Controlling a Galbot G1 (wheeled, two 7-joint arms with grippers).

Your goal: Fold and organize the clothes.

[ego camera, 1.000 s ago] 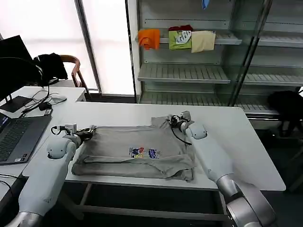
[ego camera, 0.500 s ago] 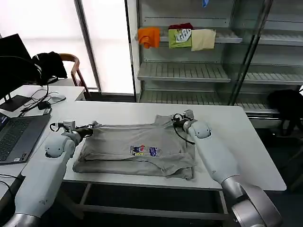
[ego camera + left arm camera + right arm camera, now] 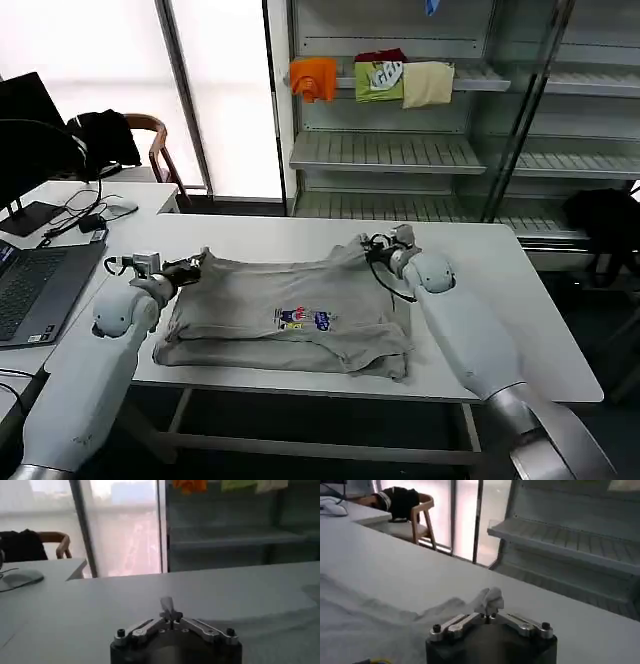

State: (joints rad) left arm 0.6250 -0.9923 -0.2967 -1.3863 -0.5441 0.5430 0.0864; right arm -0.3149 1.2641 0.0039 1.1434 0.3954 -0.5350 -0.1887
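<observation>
Both hands, left hand (image 3: 192, 266) & right hand (image 3: 372, 245), clenched on shirt (image 3: 290, 310), lifted its far edge higher.

A light grey short-sleeved shirt (image 3: 285, 312) lay spread across the white bench (image 3: 520, 330), partly folded, its small multicoloured chest print facing up. Its two far corners were lifted off the surface, and the near edge was doubled and rumpled.

Light: bright daylight from the far-left windows (image 3: 215, 90), blown out
Shadows: soft
Wrist views: hazy, backgrounds soft
</observation>
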